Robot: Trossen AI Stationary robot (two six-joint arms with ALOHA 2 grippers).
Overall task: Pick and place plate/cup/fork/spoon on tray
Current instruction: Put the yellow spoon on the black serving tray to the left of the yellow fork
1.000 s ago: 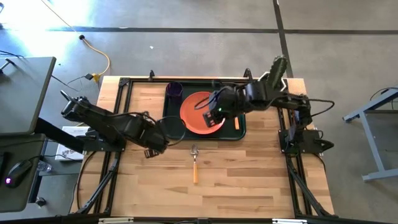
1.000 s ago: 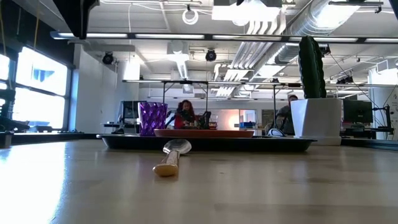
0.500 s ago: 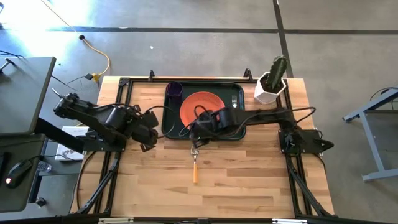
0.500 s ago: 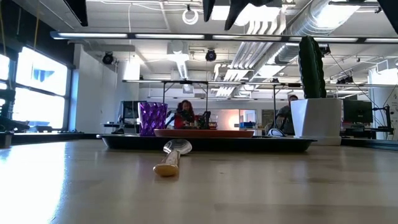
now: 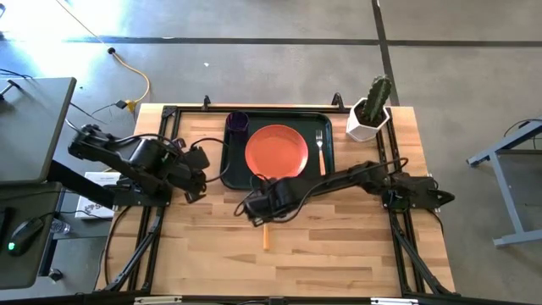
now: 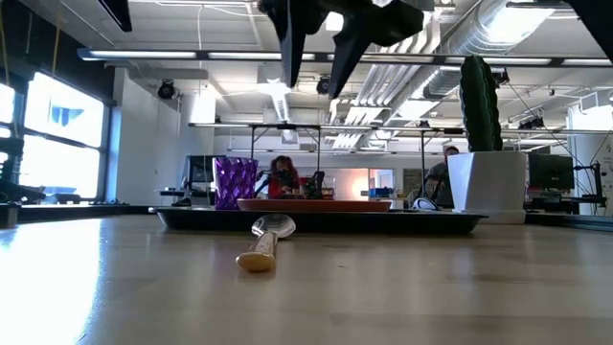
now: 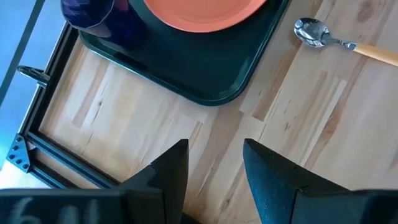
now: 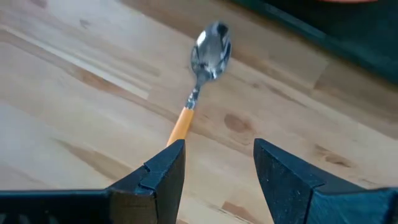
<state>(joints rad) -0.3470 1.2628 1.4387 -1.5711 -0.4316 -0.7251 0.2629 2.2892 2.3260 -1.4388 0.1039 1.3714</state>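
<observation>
Right claw [image 5: 254, 209] hangs over the wood with its two fingers spread apart and nothing between them, and I think it is up there so it can come down on the spoon [image 5: 266, 227] next (the spoon is the only thing not on the tray). In the right wrist view the spoon [image 8: 200, 79] lies flat on the table just ahead of the fingers, shiny bowl toward the tray and orange handle pointing away. Just past it sits the green tray [image 5: 232, 177], close to the spoon but not touching. On the tray are the orange plate [image 5: 276, 151] in the middle, the purple cup [image 5: 237, 123] in a far corner and the fork [image 5: 320, 146] beside the plate. Left claw [image 5: 196, 165] waits at the tray's side, fingers apart and holding nothing, out of the way
</observation>
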